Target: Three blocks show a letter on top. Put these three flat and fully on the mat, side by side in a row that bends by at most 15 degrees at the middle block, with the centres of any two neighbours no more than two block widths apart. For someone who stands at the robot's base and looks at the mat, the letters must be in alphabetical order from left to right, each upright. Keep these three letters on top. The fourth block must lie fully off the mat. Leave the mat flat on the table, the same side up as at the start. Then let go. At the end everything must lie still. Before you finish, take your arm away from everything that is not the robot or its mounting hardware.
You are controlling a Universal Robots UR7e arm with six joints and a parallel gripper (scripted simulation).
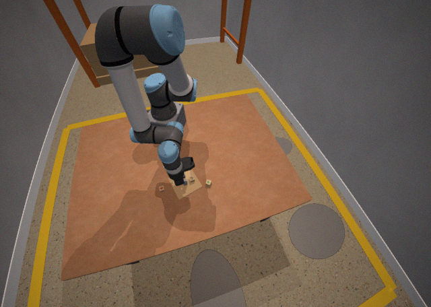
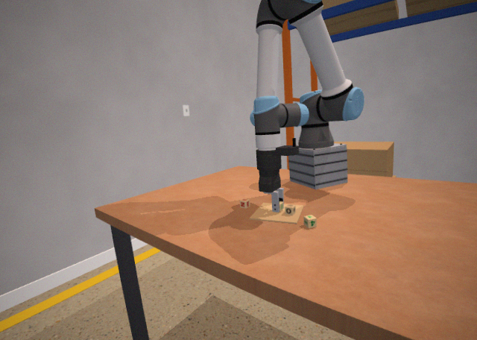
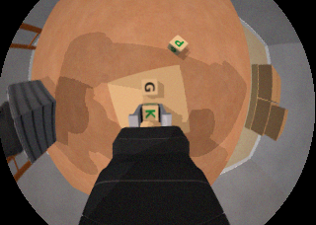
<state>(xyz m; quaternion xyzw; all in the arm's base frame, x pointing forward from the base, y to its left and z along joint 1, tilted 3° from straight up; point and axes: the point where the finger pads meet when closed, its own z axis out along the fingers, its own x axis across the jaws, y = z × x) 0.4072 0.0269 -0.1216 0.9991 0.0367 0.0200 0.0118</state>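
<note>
1. And we're right down at the mat (image 1: 190, 190) (image 2: 264, 215) (image 3: 173, 82) – the tool (image 1: 184, 182) (image 2: 279, 205) (image 3: 150, 110) points straight down over it, fingertips low among the blocks.
2. The tool has a grip on the K block (image 2: 281, 205) (image 3: 150, 112)! It sits between the two fingers, one on either side, with its green K facing up; whether its underside touches the mat, I cannot tell.
3. Right beside it, the G block (image 1: 191, 179) (image 2: 290, 209) (image 3: 149, 88) lies on the mat, outside the fingers, with a narrow gap to the K block. From the base (image 1: 180, 114) (image 2: 317, 171) (image 3: 32, 116), G is on the left of K, and its black letter faces up.
4. Farther left from that same spot, there's the P block (image 1: 208, 182) (image 2: 310, 221) (image 3: 178, 43), fully off the mat on the surface (image 1: 243, 157) (image 2: 346, 251) (image 3: 148, 18), near the edge of the mat and turned at an angle to the G block. Green P on top.
5. Over on the other side of the tool – the base's right – the red-marked block (image 1: 161, 188) (image 2: 244, 203) also lies off the mat. Its top mark is too small to read.
6. The mat lies flat on the surface, partly under the arm's shadow.
</note>
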